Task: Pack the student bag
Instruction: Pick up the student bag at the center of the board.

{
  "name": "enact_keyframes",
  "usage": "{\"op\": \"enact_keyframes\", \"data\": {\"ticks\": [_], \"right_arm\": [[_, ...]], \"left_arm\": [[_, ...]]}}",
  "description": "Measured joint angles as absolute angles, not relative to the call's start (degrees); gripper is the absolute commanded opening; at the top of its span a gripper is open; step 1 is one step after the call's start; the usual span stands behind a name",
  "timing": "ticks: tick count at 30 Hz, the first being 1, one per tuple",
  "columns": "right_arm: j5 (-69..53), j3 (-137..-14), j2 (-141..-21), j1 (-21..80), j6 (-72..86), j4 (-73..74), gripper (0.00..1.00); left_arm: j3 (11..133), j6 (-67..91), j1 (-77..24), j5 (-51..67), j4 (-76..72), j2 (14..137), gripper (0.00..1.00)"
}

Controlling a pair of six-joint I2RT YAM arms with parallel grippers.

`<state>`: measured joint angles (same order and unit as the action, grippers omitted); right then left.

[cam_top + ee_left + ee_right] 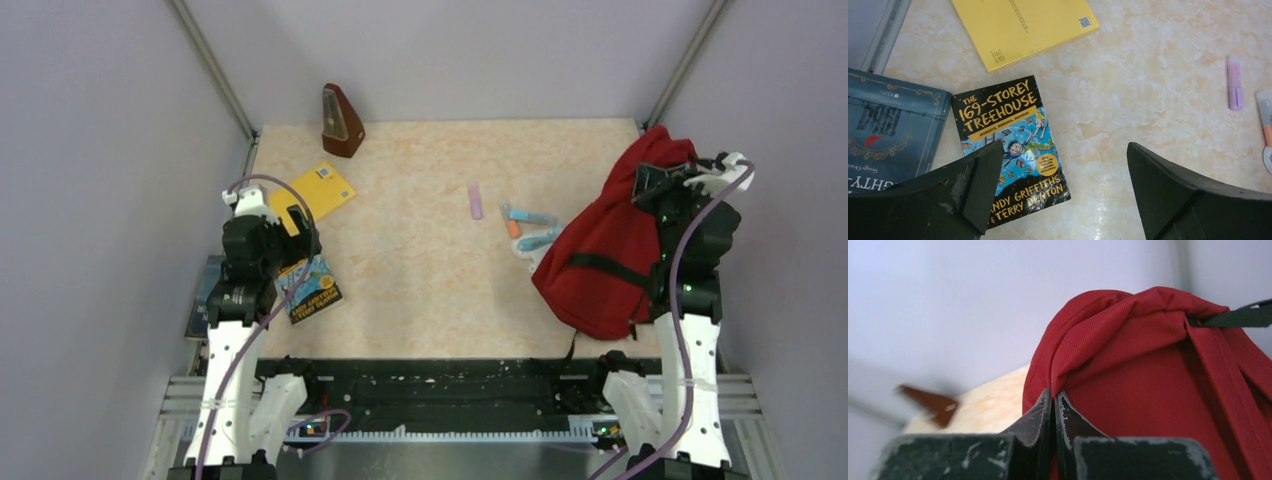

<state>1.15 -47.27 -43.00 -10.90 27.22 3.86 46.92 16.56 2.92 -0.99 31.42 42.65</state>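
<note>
The fingers (pixel 1037 420) of the right gripper (pixel 1053 394) are pressed tight together, tips meeting on a raised fold of red cloth at the upper end of the student bag (pixel 1148 390). The fold runs straight down into the line where the two tips close. The bag fills the space ahead of and to the right of these fingers, and a black strap (pixel 1240 316) crosses its top off to the right. In the top view the bag slumps along the right edge of the table (pixel 430 300), close to the side wall, so there is little room on that side. To the left of the shut fingers there is bare tabletop, with a brown metronome (pixel 930 402) blurred far off. A few pens (pixel 528 228) lie just beside the bag's inner edge, and a purple highlighter (pixel 1234 82) is a little further toward the middle. The left gripper (pixel 1064 147) hangs above the table with its fingers (pixel 973 185) spread wide and nothing between them. Under its left finger lies a Treehouse paperback (pixel 1008 145). A yellow book (pixel 1023 25) sits beyond that, and a dark blue book (pixel 888 130) is to the left at the table's edge. Bare marbled surface shows under the gap and the right finger.
</note>
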Motion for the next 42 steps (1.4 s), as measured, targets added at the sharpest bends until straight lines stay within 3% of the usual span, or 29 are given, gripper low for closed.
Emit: {"op": "enact_keyframes", "data": {"ticks": [7,17,25,30,36,42], "right_arm": [[-28.9,-55.7,-46.9,-10.2,35.7,-5.4,0.00],[-52.8,-62.3,-52.2,2.4,44.5,-21.1,0.00],[-57.6,-63.0,-59.4,10.2,49.1,-26.6,0.00],[-58.4,-63.1,-62.2,18.2,48.9,-26.7,0.00],[-59.5,-63.1,-62.5,21.6,48.8,-28.9,0.00],[-60.7,-63.1,-62.5,22.1,49.2,-31.8,0.00]], "left_arm": [[46.9,16.3,2.9,4.4,30.6,40.6,0.97],[45.1,15.1,2.9,18.2,25.1,36.5,0.91],[44.2,17.9,0.6,33.8,14.9,36.5,0.91],[44.9,19.7,-6.3,40.8,6.0,37.4,0.92],[50.4,13.6,-15.6,40.8,7.1,41.1,0.92],[50.9,10.3,-16.5,37.3,8.1,43.9,0.93]]}}
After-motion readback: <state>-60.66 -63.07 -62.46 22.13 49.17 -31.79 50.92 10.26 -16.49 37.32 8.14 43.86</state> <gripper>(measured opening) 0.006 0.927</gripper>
